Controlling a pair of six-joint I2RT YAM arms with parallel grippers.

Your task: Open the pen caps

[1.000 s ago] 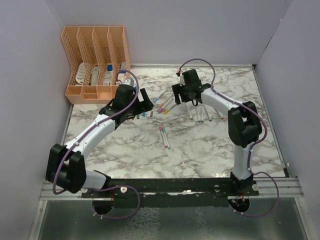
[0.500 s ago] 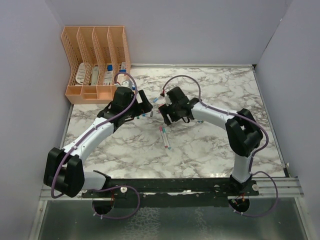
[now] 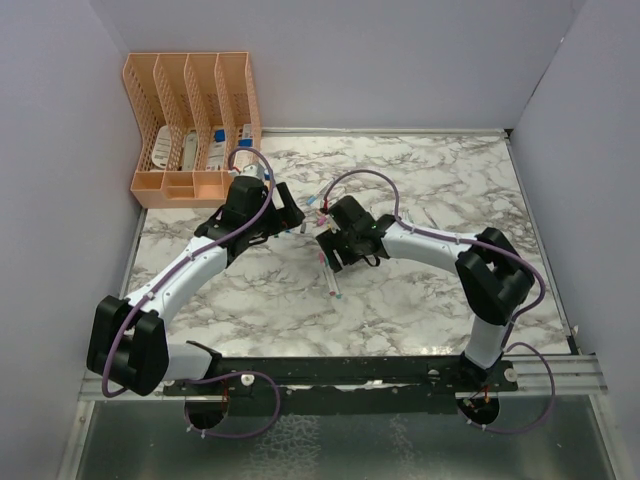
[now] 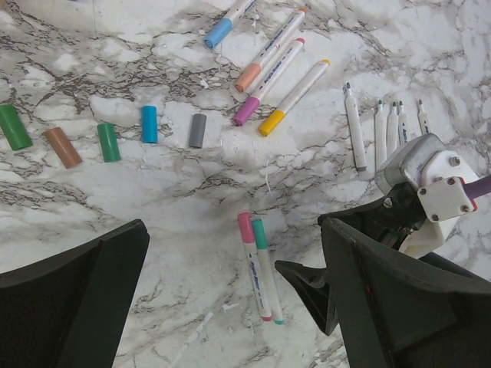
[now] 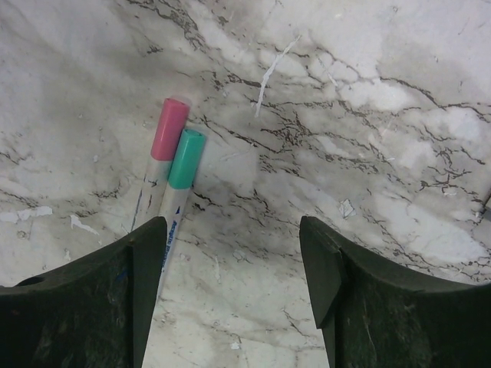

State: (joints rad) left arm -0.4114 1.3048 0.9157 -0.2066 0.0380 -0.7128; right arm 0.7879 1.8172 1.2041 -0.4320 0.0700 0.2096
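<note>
Two capped pens lie side by side, one with a pink cap [image 5: 169,129] and one with a teal cap [image 5: 186,159]. My right gripper [image 5: 234,268] hovers open just over them. Its left finger [image 5: 142,276] covers part of the teal pen's barrel, and only bare marble lies between the jaws. My left gripper [image 4: 234,307] is wide open behind and to the left of the same pair [image 4: 257,268]. Loose pen caps lie in a row: green [image 4: 14,126], brown [image 4: 61,147], green [image 4: 108,142], blue [image 4: 149,124], grey [image 4: 197,130]. Several more capped pens [image 4: 265,77] lie beyond.
Several uncapped white pen barrels [image 4: 354,126] lie to the right of the capped pens. An orange desk organiser [image 3: 190,125] with bottles stands at the back left. In the top view both grippers meet mid-table, the left [image 3: 292,212] and the right [image 3: 332,256].
My right arm has swung from the back middle to the left and nearer, down over the pink and teal pens. The left gripper stayed in place. Both jaws stayed open.
</note>
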